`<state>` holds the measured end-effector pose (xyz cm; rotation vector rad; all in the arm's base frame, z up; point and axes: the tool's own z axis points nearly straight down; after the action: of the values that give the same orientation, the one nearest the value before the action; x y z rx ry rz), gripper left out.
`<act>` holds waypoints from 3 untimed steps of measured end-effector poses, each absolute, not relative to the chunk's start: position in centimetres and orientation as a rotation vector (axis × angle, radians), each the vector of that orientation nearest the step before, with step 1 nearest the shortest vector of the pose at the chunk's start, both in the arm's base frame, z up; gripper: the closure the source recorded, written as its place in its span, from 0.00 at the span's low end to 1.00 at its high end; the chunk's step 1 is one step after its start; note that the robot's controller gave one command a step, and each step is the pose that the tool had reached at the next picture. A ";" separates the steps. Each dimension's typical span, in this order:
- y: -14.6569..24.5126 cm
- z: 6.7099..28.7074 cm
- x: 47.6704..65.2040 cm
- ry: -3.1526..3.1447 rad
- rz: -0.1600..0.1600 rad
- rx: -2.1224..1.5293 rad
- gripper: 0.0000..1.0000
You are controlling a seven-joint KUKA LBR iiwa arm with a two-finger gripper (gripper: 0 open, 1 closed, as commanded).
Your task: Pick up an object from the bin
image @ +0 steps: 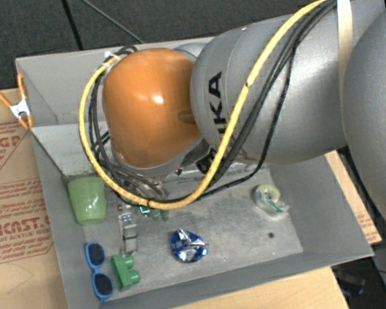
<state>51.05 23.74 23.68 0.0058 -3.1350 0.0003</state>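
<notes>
My gripper [147,196] is low over the left middle of the bin, mostly hidden under the arm's orange cover. Just left of it lies a pale green soft cup-like thing [87,198]. Below it sits a green plastic piece [127,270] with a grey metal part [127,230] reaching up toward the gripper. A crumpled blue and white wrapper [187,246] lies on the bin floor, below and slightly right of the gripper.
Blue toy sunglasses [98,270] lie along the bin's left wall near the front corner. A clear whitish ring [269,199] rests right of the middle. The arm covers the back and right of the bin.
</notes>
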 end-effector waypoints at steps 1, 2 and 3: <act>19.3 10.1 49.7 -3.126 0.005 0.218 0.00; 21.3 6.9 48.6 -3.143 -0.004 0.104 0.00; 21.2 6.9 48.5 -3.140 -0.003 0.103 1.00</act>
<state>48.54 21.19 6.95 0.1030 -3.1395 -0.0029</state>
